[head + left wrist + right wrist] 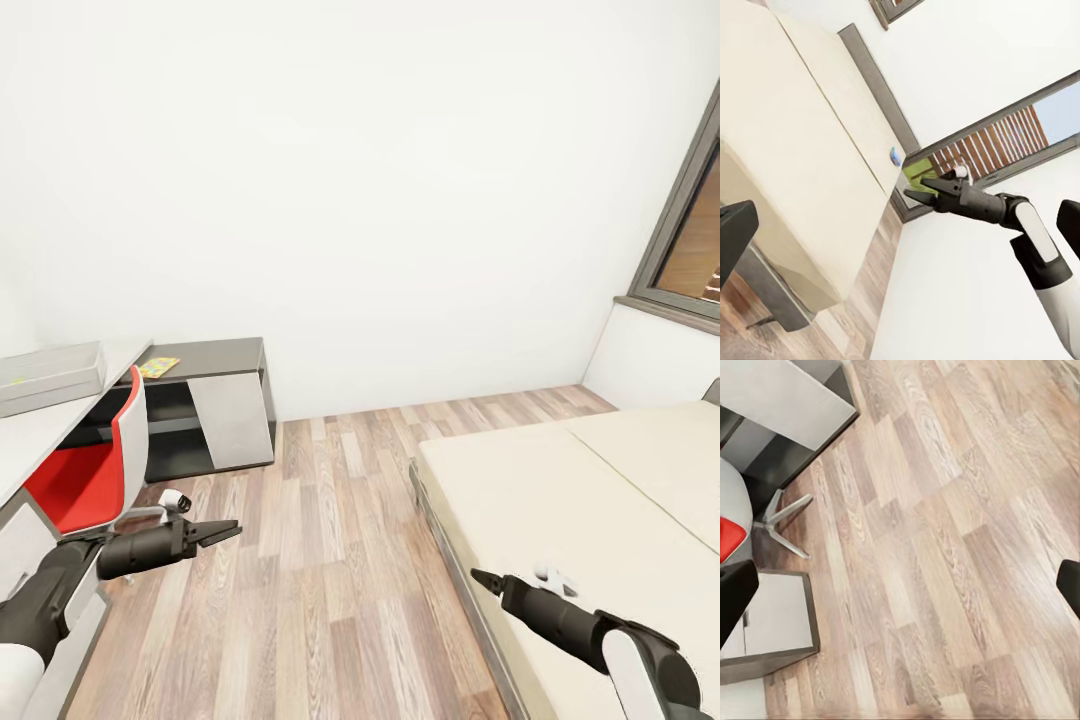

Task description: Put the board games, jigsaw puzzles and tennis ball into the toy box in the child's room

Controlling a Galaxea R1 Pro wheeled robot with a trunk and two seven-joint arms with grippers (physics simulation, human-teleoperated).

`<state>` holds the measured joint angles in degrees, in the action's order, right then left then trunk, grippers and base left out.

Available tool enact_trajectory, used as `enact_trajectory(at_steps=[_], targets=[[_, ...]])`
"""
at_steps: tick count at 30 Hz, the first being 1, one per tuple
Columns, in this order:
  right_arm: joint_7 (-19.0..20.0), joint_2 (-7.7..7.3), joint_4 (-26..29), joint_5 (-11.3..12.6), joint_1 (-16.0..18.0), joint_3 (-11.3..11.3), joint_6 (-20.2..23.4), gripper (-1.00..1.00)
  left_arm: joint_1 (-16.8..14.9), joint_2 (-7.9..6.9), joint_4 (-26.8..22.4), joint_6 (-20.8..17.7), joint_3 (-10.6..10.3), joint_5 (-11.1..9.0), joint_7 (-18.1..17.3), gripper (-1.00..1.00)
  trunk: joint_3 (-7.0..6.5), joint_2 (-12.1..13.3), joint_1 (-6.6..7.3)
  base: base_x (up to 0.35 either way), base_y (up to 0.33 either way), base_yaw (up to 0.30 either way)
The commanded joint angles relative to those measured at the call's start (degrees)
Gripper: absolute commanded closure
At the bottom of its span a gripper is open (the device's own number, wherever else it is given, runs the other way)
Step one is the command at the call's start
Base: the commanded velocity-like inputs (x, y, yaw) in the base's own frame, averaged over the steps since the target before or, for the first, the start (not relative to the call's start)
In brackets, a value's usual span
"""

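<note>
The light-grey toy box (pixel 52 374) stands on the table (pixel 30 435) at the far left. One jigsaw puzzle (pixel 157 367) lies on the table's lower dark-grey section. In the left wrist view, a blue board game lies at the far end of the bed (pixel 802 150). My left gripper (pixel 218 532) hangs open over the floor beside the red chair. Above the near corner of the bed (pixel 560 480), my right gripper (pixel 484 579) (pixel 916 189) is open and holds nothing. The tennis ball is out of view.
A red swivel chair (pixel 78 482) is pushed against the table, close to my left arm. Wood-plank floor (pixel 330 540) runs between table and bed. A white wall closes the far side, and a dark-framed window (pixel 690 250) sits above the bed's far end.
</note>
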<state>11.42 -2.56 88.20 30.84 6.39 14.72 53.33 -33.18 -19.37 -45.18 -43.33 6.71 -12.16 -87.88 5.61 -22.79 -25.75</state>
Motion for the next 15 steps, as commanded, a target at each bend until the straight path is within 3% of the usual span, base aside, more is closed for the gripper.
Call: enact_trajectory(at_steps=[1, 6, 15], targets=[[0.3, 0.34, 0.4, -0.5, -0.3, -0.2, 0.6, -1.0, 0.0, -0.02, 0.0, -0.6, 0.0, 0.0, -0.5, -1.0, 0.13, -0.1, -0.04, 0.0, 0.0, 0.0], [-1.3, 1.96, 1.3, -0.6, -0.9, -1.8, 2.1, -1.0, 0.0, -0.05, 0.0, -0.5, 0.0, 0.0, -2.1, -1.0, 0.13, -0.1, -0.04, 0.0, 0.0, 0.0], [-1.9, 2.11, 1.4, -0.5, -0.9, -3.9, 2.2, -1.0, 0.0, -0.06, 0.0, -0.5, 0.0, 0.0, -2.1, -1.0, 0.13, -0.1, -0.04, 0.0, 0.0, 0.0]])
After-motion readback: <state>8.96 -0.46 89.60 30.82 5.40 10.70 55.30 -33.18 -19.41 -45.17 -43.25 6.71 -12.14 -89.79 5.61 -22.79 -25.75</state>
